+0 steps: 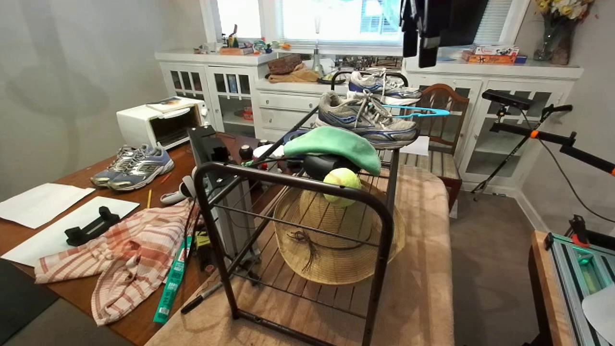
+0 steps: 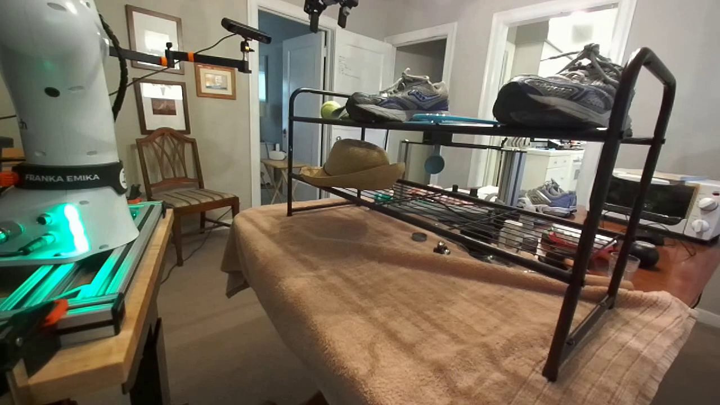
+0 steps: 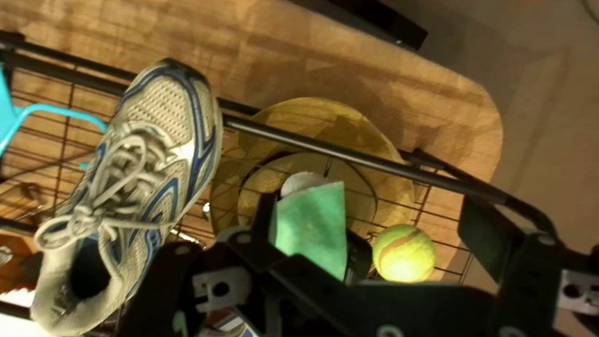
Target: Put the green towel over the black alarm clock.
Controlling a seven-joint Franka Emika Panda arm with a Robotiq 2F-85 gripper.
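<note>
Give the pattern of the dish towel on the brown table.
The dish towel has reddish stripes on cream, best seen in an exterior view.

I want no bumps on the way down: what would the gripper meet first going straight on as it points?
Probably the green towel, seen through the open gripper in the wrist view; depth is unclear, so the rack rail might come first.
</note>
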